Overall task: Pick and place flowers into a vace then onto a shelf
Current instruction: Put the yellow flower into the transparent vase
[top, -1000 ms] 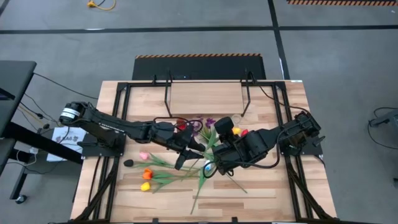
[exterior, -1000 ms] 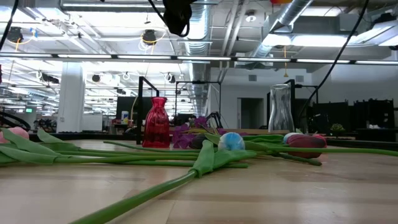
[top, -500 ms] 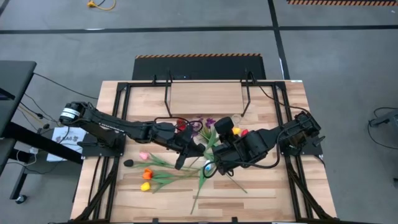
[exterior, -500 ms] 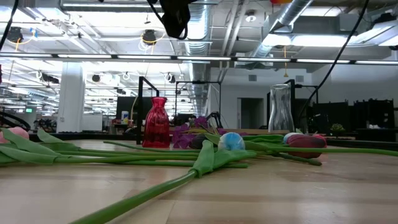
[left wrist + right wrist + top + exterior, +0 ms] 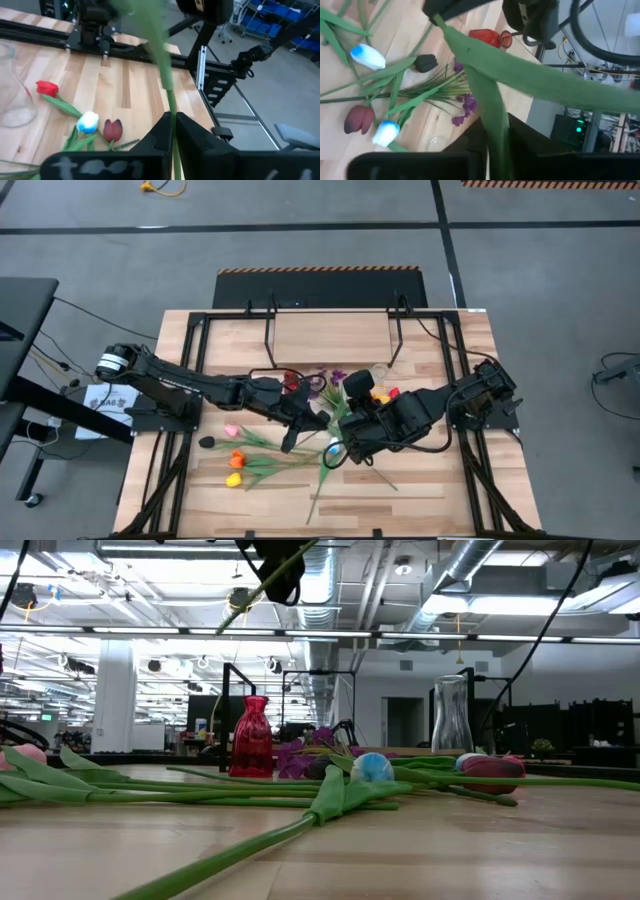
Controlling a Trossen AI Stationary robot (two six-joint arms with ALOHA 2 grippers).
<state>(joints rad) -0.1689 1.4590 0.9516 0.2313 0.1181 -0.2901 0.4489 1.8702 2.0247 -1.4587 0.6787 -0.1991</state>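
Both grippers meet above the middle of the table [image 5: 210,510], each with fingers around the same long green tulip stem [image 5: 167,90]. Left gripper [image 5: 173,131] is closed tight on that stem, which runs straight out from between its dark fingers, away from the wrist. Right gripper [image 5: 492,142] has its fingers only loosely around the stem and a broad leaf [image 5: 520,75], which slants across its view; whether it truly clamps cannot be told. From table height, the stem shows high up, tilted, one end lower toward the left arm's side.

Beneath them, more flowers [image 5: 250,460] lie flat on the planks, their stems mostly running across the table: pink, orange and yellow heads on the left arm's side, a maroon tulip [image 5: 113,129] and a red one [image 5: 47,88] nearer the right arm. Farther back stand a red vase [image 5: 251,737] and a clear vase [image 5: 452,715], then the shelf [image 5: 330,332] at the table's far edge.
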